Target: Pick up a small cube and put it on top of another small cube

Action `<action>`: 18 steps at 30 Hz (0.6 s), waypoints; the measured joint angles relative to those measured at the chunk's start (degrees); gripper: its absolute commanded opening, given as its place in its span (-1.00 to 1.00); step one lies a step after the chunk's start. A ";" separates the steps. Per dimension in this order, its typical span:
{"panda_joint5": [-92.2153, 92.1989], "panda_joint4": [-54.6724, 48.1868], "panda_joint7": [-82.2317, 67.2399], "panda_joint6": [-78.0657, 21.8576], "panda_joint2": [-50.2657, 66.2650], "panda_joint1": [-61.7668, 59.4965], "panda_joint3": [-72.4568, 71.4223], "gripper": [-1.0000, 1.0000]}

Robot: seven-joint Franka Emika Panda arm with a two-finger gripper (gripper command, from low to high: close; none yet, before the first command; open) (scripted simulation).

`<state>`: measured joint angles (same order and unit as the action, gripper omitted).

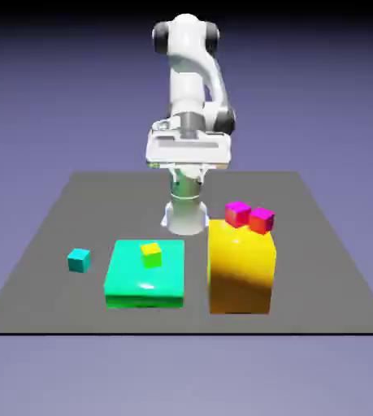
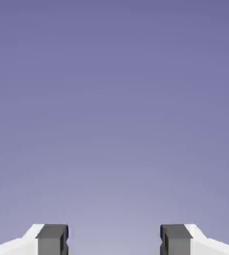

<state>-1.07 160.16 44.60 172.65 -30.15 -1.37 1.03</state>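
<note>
The small teal-cyan cube (image 1: 79, 260) rests on the grey table (image 1: 43, 236) near the exterior view's left, apart from everything else. My gripper (image 1: 188, 153) hangs high above the table's far side, well behind and above the cube, its hand level. In the hand view the gripper (image 2: 114, 241) is open: the two grey fingertips (image 2: 52, 240) stand wide apart with nothing between them, and only the blue-violet backdrop shows beyond. No cube appears in the hand view.
A flat green slab (image 1: 145, 280) lies right of the teal cube with a yellow-green small cube (image 1: 150, 254) on top. A tall yellow block (image 1: 240, 272) further right carries a magenta cube (image 1: 237, 214) and a red cube (image 1: 262, 220).
</note>
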 measured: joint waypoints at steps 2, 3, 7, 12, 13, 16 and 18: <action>-1.77 -1.39 3.56 -2.25 4.15 -3.41 1.71 0.00; -2.65 -2.08 5.34 -3.38 6.23 -5.12 2.57 0.00; -6.19 -4.86 12.45 -7.88 14.54 -11.95 5.99 0.00; -10.61 -8.34 21.34 -13.51 24.92 -20.61 10.27 0.00; -11.49 -9.03 23.12 -14.64 27.00 -23.66 11.13 0.00; -14.14 -11.12 28.46 -18.02 33.22 -28.23 13.70 0.00; -15.91 -12.51 32.02 -20.27 37.38 -30.79 15.41 0.00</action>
<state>-16.98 147.66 76.62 152.38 7.22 -32.16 16.45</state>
